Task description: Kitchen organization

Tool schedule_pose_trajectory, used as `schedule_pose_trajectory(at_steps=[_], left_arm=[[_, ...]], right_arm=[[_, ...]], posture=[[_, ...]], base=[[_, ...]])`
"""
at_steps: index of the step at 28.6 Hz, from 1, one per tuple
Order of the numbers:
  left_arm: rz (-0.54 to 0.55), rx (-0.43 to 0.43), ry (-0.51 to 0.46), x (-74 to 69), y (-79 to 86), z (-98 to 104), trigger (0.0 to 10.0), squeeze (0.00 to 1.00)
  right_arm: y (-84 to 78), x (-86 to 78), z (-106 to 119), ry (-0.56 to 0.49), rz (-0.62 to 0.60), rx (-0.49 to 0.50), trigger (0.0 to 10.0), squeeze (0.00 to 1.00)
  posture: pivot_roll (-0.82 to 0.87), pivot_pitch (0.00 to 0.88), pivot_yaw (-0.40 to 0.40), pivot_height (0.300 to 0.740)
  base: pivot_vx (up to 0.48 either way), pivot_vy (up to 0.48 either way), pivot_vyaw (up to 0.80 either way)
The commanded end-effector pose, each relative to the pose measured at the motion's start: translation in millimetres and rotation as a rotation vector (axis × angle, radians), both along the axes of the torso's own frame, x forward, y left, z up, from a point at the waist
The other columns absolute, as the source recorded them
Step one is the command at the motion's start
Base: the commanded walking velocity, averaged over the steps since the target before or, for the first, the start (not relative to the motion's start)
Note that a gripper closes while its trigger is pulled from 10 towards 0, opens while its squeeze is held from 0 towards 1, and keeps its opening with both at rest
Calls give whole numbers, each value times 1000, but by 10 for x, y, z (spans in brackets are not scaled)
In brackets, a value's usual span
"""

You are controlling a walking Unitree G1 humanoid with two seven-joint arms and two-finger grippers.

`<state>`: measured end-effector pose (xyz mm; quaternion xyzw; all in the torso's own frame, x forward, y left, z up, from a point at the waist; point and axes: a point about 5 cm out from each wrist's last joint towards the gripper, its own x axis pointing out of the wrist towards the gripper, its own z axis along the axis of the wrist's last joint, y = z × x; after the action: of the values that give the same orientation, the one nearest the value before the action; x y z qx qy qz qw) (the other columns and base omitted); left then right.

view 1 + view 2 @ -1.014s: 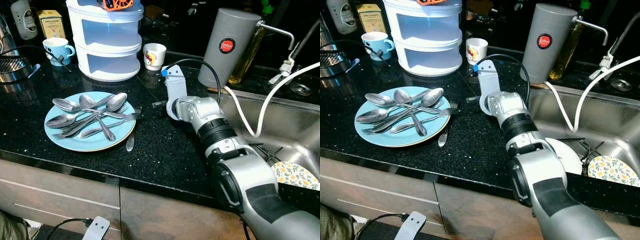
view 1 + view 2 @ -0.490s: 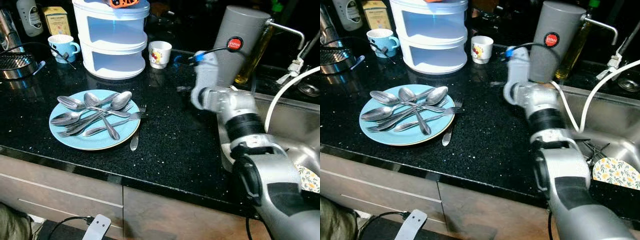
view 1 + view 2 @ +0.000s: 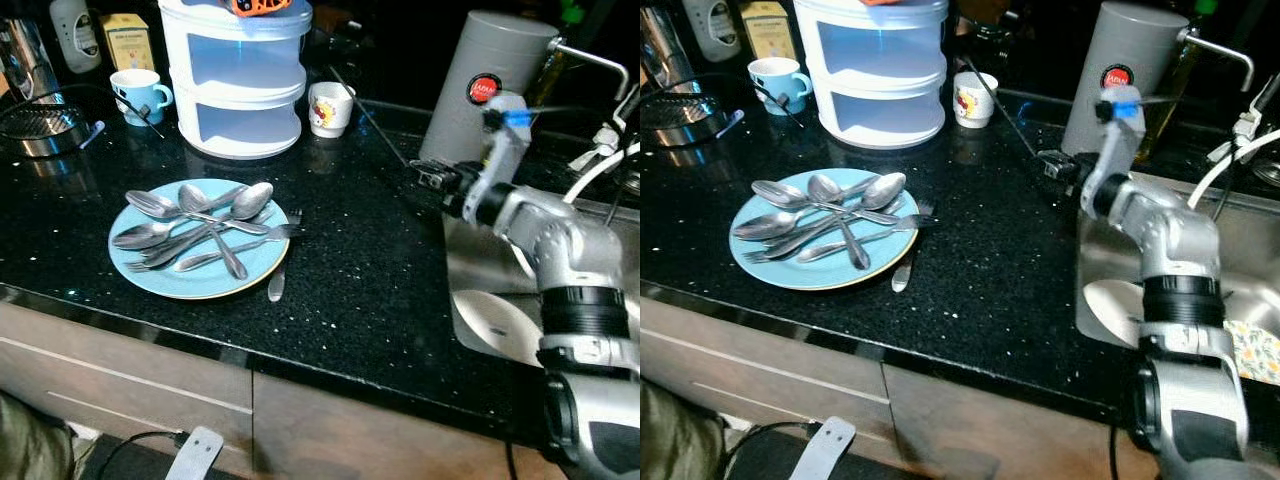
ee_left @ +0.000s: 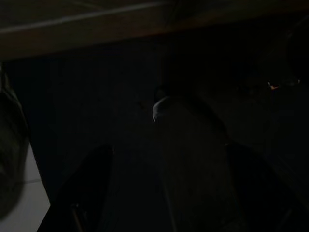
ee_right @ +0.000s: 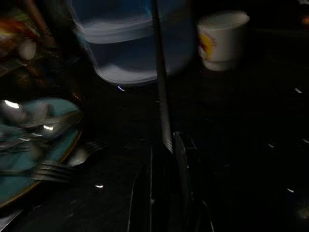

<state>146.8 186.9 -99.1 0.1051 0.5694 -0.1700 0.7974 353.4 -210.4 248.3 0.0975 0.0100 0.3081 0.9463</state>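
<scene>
On the blue plate (image 3: 200,285) lie spoons (image 3: 205,205) and forks (image 3: 150,262).

A plate (image 3: 150,275) is lying on the bench (image 3: 350,270) at the left, carrying a heap of spoons (image 3: 195,222), with a fork (image 3: 277,285) lying just beside its right edge. Behind it a drawer unit (image 3: 237,75) is standing between a mug (image 3: 142,95) and a cup (image 3: 330,107). A canister (image 3: 485,90) is standing right of them, behind the sink (image 3: 500,270).

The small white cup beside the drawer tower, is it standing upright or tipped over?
Upright. The white cup stands on its base on the black counter, with its open rim facing up.
</scene>
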Motion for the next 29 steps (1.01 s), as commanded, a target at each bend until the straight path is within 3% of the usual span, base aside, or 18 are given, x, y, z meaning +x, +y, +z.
schedule_pose_trajectory(at_steps=[1, 7, 15, 20, 21, 22, 23, 29], left_arm=[[-3, 8, 32, -71, 19, -24, 10000, 0], [-3, 9, 33, -66, 25, -21, 10000, 0], [-20, -12, 50, -67, 16, -18, 10000, 0], [-22, -6, 53, -69, 22, -19, 10000, 0], [-23, 1, 52, -69, 27, -19, 10000, 0], [-21, 12, 50, -69, 35, -19, 10000, 0], [-23, 18, 47, -66, 39, -19, 10000, 0], [-43, 45, 44, -60, 53, -17, 10000, 0]], right_arm=[[-72, -109, 36, -35, 27, 23, 0, 0], [-146, -174, -64, -11, 4, -14, 0, 0], [-369, -335, -107, -16, -35, -149, 0, 0], [-440, -347, -113, -20, -79, -213, 0, 0], [-452, -333, -117, -20, -98, -220, 549, 0], [-469, -291, -138, -4, -141, -219, 7686, 0], [-470, -273, -146, 4, -154, -213, 10000, 0], [-442, -150, -181, 6, -252, -215, 10000, 0]], posture=[[-24, 0, -37, 740], [-31, 0, -28, 740], [-43, 0, -21, 740], [-43, 0, -21, 740], [-43, 0, -21, 740], [-45, 0, -22, 740], [-45, 0, -22, 740], [-39, 0, -25, 740]], base=[[0, 0, 0], [0, 0, -409], [0, 0, -498], [0, 0, -100], [0, 0, 0], [0, 0, 0], [0, 0, 0], [-148, 0, 0]])
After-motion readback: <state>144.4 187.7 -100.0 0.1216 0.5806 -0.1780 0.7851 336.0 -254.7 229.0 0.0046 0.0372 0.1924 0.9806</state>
